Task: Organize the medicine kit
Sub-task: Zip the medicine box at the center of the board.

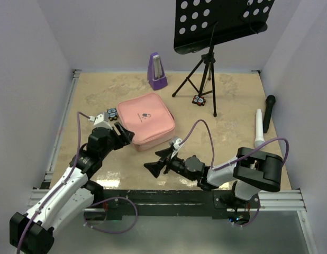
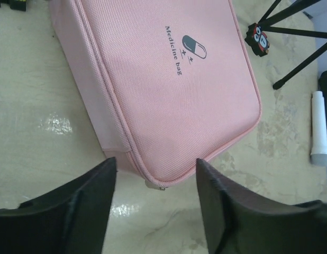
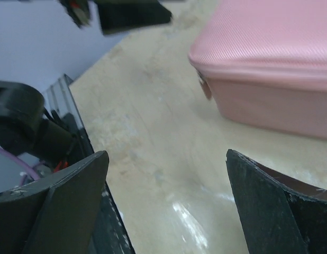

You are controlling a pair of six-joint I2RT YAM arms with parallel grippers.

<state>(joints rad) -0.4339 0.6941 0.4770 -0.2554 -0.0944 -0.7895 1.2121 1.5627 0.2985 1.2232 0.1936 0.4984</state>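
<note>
The medicine kit (image 1: 146, 120) lies just beyond the left gripper (image 1: 124, 133), corner toward its spread, empty jaws; the right gripper (image 1: 157, 161), also spread, stands farther off.

Pale lilac walls (image 1: 110, 32) close in my beige, marbled desk (image 1: 100, 95) on three sides. A black music stand (image 1: 190, 42) rises at the back right. Glare (image 2: 56, 124) shines on the desk's surface.
</note>
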